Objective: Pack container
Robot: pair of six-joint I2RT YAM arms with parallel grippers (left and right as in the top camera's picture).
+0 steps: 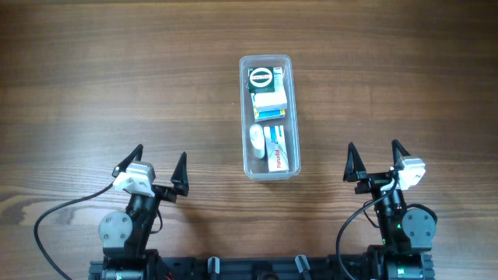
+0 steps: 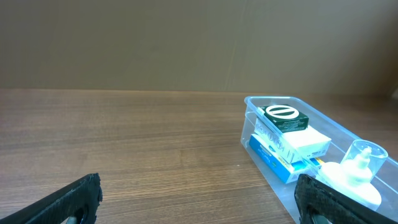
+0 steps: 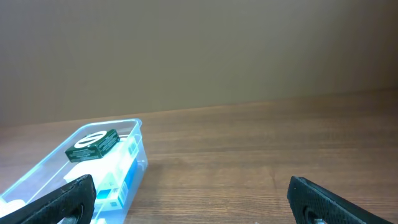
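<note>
Sitting upper ctr of frame, clear container (image 1: 268,176) holds green box (image 1: 264,77), blue-white boxes (image 1: 270,103), white bottle (image 1: 257,138), red-white box (image 1: 280,152). L pincer (image 1: 161,153) & R pincer (image 1: 373,145) below, both apart, empty.

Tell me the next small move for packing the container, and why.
Probably just leave both arms parked: the container already holds the green box, the white bottle and other packs; no loose item or lid shows on the table; the left end effector and right end effector stand open and empty.
</note>
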